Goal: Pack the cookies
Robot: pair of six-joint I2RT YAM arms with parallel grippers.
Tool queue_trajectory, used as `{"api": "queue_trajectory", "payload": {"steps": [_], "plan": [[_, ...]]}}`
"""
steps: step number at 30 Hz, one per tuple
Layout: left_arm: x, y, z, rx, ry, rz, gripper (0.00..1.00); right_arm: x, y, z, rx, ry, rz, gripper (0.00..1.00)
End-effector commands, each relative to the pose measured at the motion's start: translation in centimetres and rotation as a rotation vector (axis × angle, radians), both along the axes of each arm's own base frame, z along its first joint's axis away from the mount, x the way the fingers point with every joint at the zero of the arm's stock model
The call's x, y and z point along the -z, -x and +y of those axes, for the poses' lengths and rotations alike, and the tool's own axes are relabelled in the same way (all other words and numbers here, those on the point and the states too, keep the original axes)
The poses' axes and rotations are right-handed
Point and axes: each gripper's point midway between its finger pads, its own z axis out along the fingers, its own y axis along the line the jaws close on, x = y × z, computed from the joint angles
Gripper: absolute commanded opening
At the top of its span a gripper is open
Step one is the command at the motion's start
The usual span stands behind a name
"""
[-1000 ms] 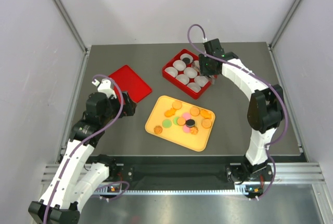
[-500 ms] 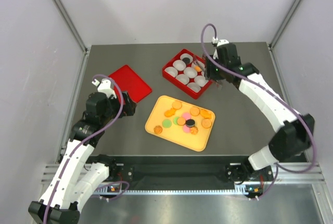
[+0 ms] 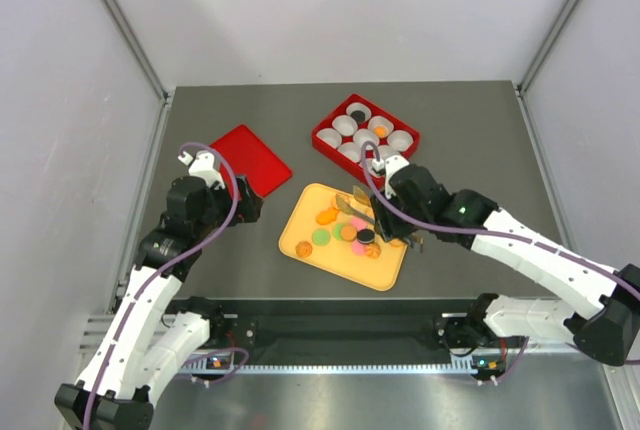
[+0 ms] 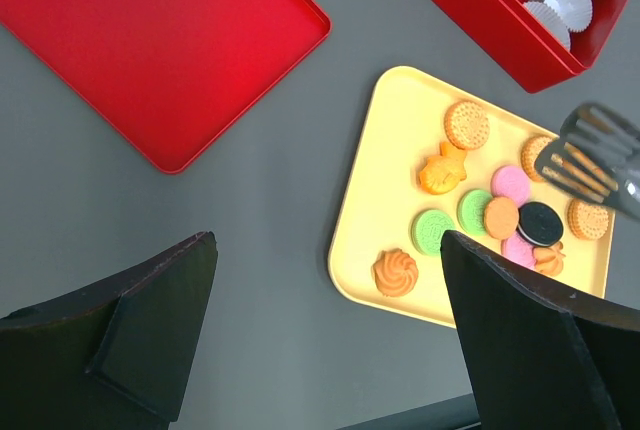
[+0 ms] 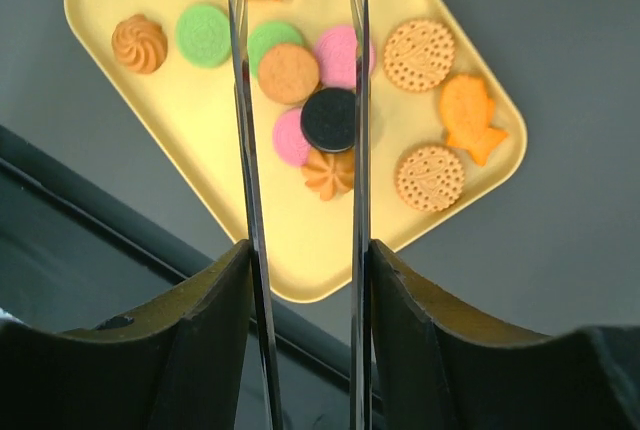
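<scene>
The cookies (image 3: 352, 231) lie on a yellow tray (image 3: 300, 228): orange, green, pink and one black (image 5: 328, 119). They also show in the left wrist view (image 4: 500, 215). My right gripper (image 3: 400, 212) is shut on metal tongs (image 5: 240, 100) and holds them above the tray (image 5: 200, 130). The tongs' arms stand apart with nothing between them; their tips (image 3: 350, 200) are over the tray's far side. A red box (image 3: 325, 140) of white paper cups holds a black cookie (image 3: 357, 114) and an orange one (image 3: 380, 131). My left gripper (image 3: 245, 205) is open and empty, left of the tray.
A flat red lid (image 3: 250, 155) lies at the left rear, next to my left gripper; it also shows in the left wrist view (image 4: 150, 40). The red box (image 4: 490, 0) stands just behind the yellow tray (image 4: 390, 150). The table's front edge is close to the tray.
My right arm has swung from over the red box to over the yellow tray, tongs in hand. An orange cookie now shows in a cup. The left arm has not moved.
</scene>
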Motion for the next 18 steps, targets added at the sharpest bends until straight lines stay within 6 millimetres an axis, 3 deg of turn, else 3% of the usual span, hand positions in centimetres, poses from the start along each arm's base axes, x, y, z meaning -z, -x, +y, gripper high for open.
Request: {"api": "queue_trajectory", "payload": {"steps": [1,9,18], "plan": [[-0.2,-0.3,-0.3,0.015,0.0,-0.018,0.99,-0.4,1.0,0.2,0.001,-0.005,-0.017,0.48],[-0.1,-0.3,-0.2,0.011,-0.002,-0.016,0.99,1.8,2.3,1.2,-0.059,0.071,0.025,0.49],[0.0,-0.4,-0.2,0.01,-0.004,-0.013,0.99,2.9,2.8,1.4,-0.079,0.135,0.036,0.5]]}}
